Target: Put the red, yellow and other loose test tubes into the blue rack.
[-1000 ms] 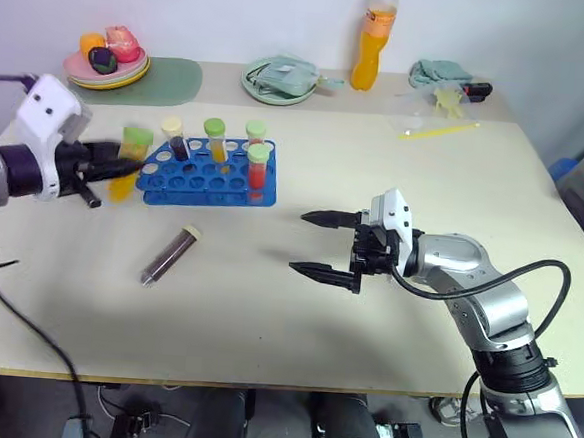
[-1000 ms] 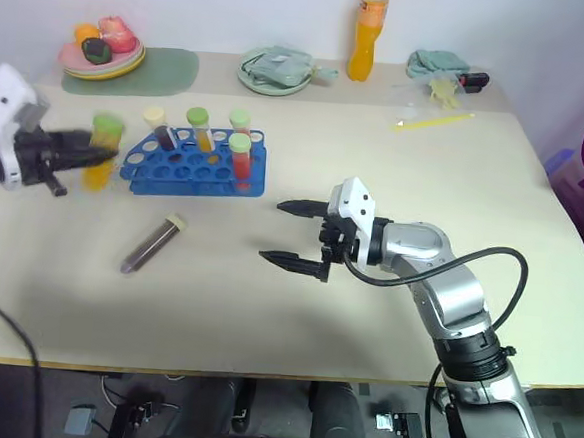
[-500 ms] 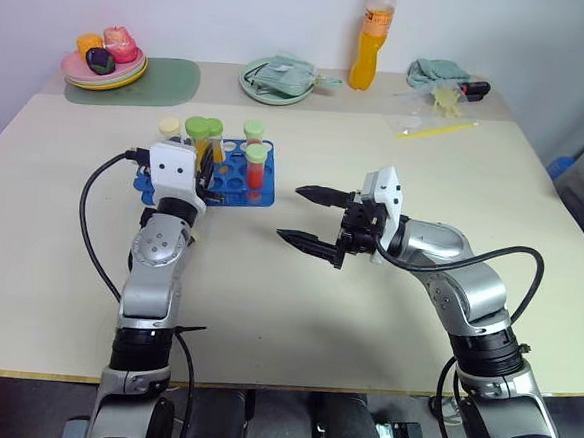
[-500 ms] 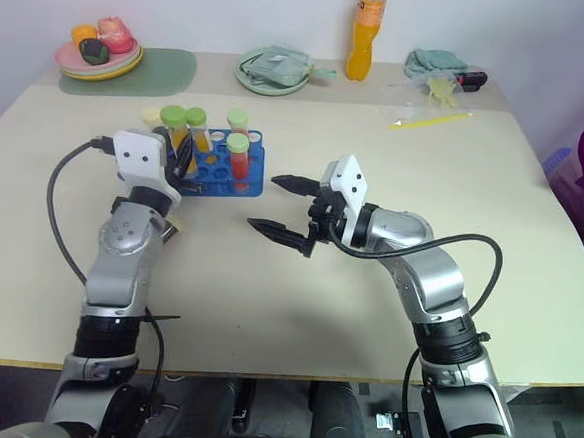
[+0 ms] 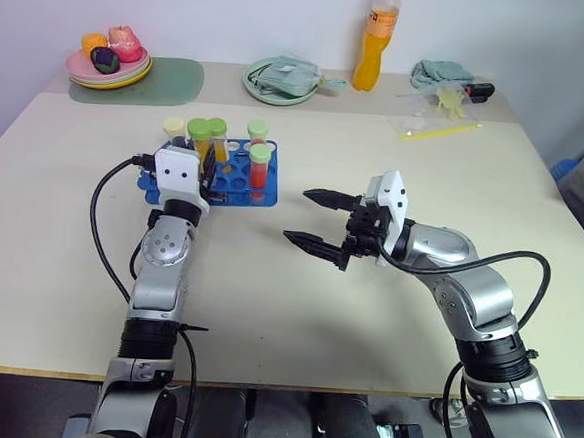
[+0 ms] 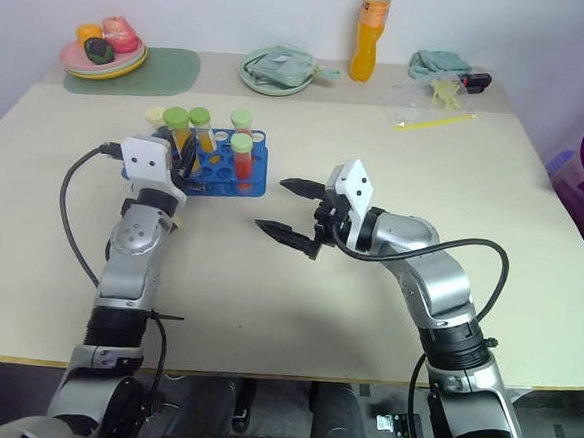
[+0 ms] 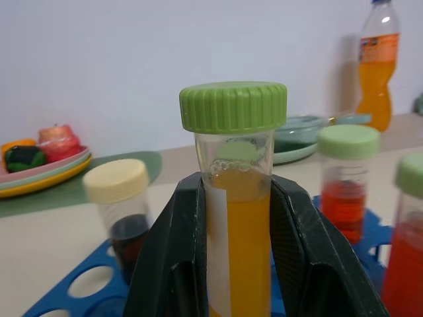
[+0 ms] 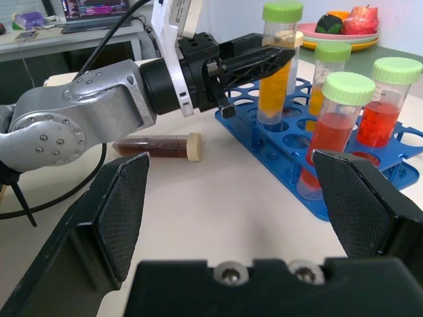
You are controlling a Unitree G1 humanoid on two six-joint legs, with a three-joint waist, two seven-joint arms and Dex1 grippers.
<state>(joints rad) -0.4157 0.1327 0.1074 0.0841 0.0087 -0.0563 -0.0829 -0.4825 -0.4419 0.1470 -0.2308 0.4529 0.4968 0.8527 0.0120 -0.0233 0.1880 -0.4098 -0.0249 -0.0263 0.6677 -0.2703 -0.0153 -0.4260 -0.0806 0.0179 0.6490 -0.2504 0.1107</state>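
My left claw (image 7: 231,264), clamped on the yellow tube (image 7: 236,218), has swung in over the blue rack (image 5: 236,189); insertion comes next. My right claw (image 5: 312,220) waits, spread wide.

Green-capped yellow tube (image 7: 239,218) upright between clamped black jaws, above the blue rack (image 7: 79,290).
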